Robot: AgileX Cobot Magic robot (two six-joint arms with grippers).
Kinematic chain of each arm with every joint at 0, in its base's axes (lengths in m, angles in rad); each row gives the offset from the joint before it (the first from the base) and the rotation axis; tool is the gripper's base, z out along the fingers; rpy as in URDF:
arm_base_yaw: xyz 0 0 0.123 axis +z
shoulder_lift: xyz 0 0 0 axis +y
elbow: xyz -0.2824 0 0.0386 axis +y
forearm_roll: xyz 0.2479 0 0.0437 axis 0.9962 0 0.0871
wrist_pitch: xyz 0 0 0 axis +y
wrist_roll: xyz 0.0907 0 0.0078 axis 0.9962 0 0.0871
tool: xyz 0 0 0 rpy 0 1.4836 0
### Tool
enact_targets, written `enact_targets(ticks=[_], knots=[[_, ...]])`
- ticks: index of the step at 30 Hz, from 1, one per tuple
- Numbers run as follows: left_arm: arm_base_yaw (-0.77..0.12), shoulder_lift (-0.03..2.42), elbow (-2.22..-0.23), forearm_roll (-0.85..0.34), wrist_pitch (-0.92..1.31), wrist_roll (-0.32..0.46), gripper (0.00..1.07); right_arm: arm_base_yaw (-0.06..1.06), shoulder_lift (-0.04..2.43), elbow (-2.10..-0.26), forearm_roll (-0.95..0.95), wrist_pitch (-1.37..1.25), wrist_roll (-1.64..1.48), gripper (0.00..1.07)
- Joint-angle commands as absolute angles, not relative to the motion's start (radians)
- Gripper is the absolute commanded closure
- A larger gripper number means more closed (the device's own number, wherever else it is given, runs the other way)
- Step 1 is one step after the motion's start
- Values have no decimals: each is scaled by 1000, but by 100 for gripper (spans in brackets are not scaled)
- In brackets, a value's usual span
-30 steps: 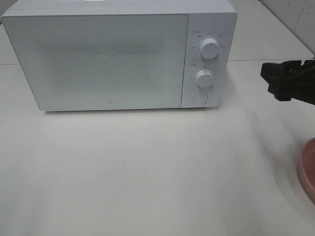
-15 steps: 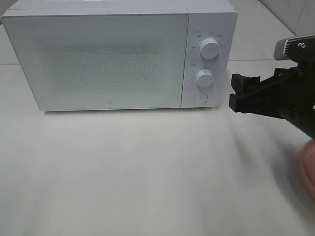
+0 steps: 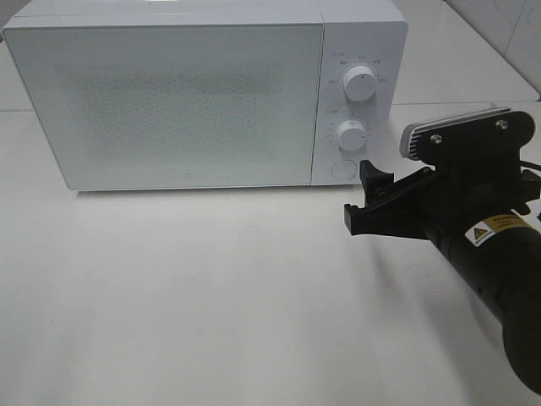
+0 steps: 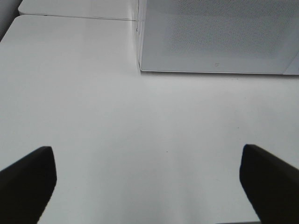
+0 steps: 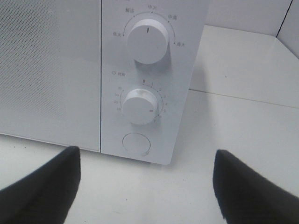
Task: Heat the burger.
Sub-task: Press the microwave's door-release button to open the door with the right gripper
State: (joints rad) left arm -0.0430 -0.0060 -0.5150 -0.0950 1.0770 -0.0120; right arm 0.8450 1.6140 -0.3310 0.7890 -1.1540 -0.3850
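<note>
White microwave [image 3: 169,101] sits at the back of a white table [image 3: 211,296], door shut, front facing the high cam. Control panel is on its right side w/ an upper knob [image 3: 360,85], a lower knob [image 3: 351,134] and a round button [image 3: 342,168] at the bottom.

The right gripper [image 3: 362,196] reaches in from the right edge of the high view, black arm slanting up toward the panel. Its tips are low in front of the microwave's lower right corner, just beside the round button as seen from above. The fingers are apart w/ nothing btwn them. Right wrist cam looks straight at the panel: upper knob [image 5: 147,41] w/ its mark pointing up, lower knob [image 5: 139,106], round button [image 5: 135,143], and both dark fingers [image 5: 42,186] spread wide at the edges. The right gripper [image 5: 147,186] is short of the panel there, not touching it.

The left gripper [image 4: 148,184] shows only in its own wrist cam. Its fingers [image 4: 25,182] are wide apart, empty, over bare table [image 4: 140,130], w/ the microwave [image 4: 215,37] well ahead and its front left corner in sight.

Burger: in none of the 3 views, so can't tell where it is.
</note>
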Motion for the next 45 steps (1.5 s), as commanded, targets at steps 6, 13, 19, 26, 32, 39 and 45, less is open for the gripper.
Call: enact_targets(ticks=[6,13,19,26,32,39,45], knots=[[-40,-27,-515,-105,1066,-12,7,848,1656,-342,787,-1176,-274,32],[-40,-27,-515,-105,1066,-12,7,848,1656,-342,787,-1176,-158,36],[-40,-27,-515,-105,1066,-12,7,848,1656,-342,785,-1175,159,50],[-40,-27,-515,-105,1066,-12,7,848,1656,-342,785,-1168,663,75],[-40,-27,-515,-105,1066,-12,7,848,1656,-342,785,-1166,1064,91],[-40,-27,-515,-105,1066,-12,7,848,1656,-342,785,-1106,1321,107],[-40,-27,-515,-105,1066,-12,7,848,1656,-342,793,-1052,1333,107]])
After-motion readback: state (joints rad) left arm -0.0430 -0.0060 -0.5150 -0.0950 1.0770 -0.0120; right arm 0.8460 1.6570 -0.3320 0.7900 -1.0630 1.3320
